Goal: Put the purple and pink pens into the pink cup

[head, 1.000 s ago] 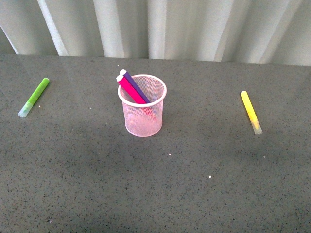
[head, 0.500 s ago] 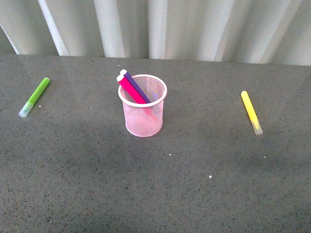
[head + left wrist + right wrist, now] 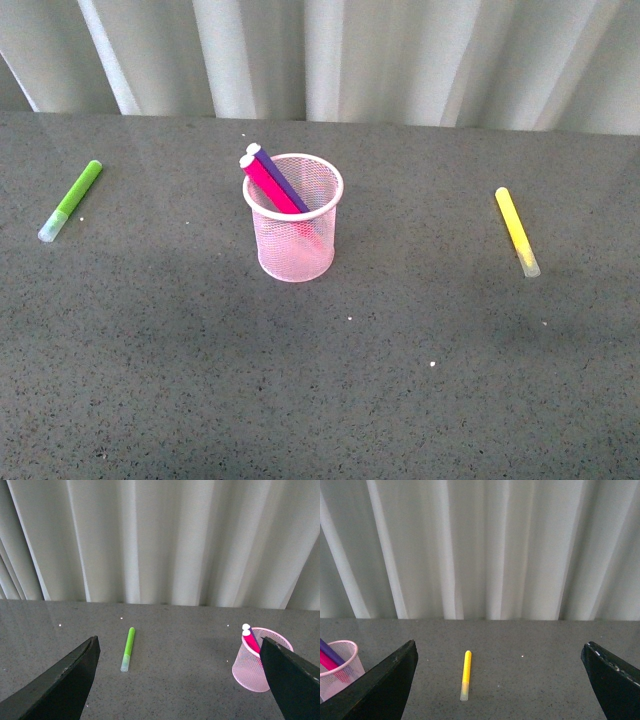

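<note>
The pink mesh cup [image 3: 294, 235] stands upright at the table's middle. The pink pen [image 3: 268, 184] and the purple pen [image 3: 281, 180] stand inside it, leaning left, their pale ends above the rim. The cup also shows in the left wrist view [image 3: 252, 666] and partly in the right wrist view [image 3: 337, 667]. Neither arm shows in the front view. My left gripper [image 3: 180, 680] is open and empty, set back from the cup. My right gripper [image 3: 500, 680] is open and empty, facing the table's right part.
A lime-green marker [image 3: 70, 200] lies at the far left, also in the left wrist view [image 3: 128, 648]. A yellow marker [image 3: 517, 231] lies at the right, also in the right wrist view [image 3: 465, 674]. A white curtain [image 3: 320, 55] hangs behind the grey table [image 3: 400, 380].
</note>
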Robot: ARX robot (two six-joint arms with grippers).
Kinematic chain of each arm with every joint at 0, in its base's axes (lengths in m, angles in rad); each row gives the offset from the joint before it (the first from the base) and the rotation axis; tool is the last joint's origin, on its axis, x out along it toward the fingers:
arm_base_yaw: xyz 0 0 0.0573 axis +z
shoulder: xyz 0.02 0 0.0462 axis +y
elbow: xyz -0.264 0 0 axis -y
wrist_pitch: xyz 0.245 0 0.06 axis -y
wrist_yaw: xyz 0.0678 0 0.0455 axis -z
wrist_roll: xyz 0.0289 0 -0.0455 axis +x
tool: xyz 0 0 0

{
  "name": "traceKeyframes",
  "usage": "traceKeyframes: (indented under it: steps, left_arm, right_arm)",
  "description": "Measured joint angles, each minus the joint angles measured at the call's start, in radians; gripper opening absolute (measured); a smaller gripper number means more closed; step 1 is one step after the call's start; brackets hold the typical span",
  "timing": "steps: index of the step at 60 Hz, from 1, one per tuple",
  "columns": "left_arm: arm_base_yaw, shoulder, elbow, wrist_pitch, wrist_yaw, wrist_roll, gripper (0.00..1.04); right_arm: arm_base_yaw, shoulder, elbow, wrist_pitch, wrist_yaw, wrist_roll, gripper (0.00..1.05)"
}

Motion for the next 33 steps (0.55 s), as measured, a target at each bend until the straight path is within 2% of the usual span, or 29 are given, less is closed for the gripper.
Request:
traceKeyframes:
  steps: [33]
  left_arm:
    - [0.0, 0.0, 0.0, 0.0, 0.0, 0.0, 0.98]
  right_arm:
    - [0.0, 0.0, 0.0, 0.0, 0.0, 0.0, 0.98]
